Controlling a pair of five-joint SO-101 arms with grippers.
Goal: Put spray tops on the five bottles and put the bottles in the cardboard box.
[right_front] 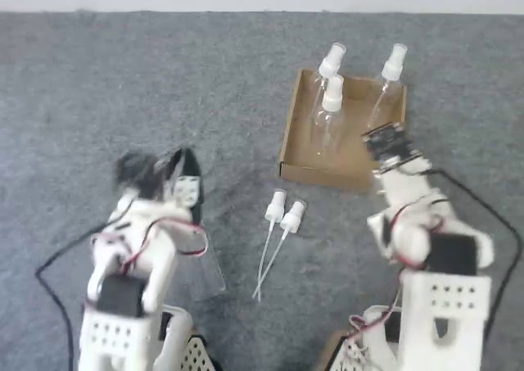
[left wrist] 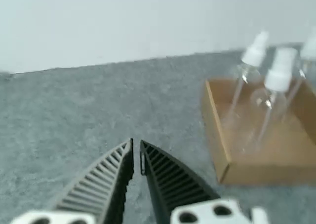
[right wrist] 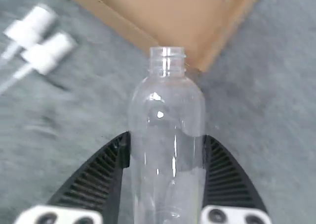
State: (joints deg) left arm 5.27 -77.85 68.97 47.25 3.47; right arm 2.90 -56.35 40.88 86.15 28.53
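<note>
Our right gripper [right wrist: 165,142] clamps the body of a clear, uncapped plastic bottle [right wrist: 167,105]. Its neck points at the near corner of the shallow brown cardboard box [right wrist: 148,16], where three clear bottles with spray tops [right_front: 330,117] stand. Two loose white spray tops [right_front: 284,211] lie on the grey carpet [right_front: 123,76] between the arms. Our left gripper [left wrist: 137,157] is empty, jaws almost together, well above the carpet, left of the box.

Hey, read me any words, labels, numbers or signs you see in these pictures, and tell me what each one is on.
None can be read. The cardboard box, the clear bottle in the right gripper and the loose spray tops show no print.
</note>
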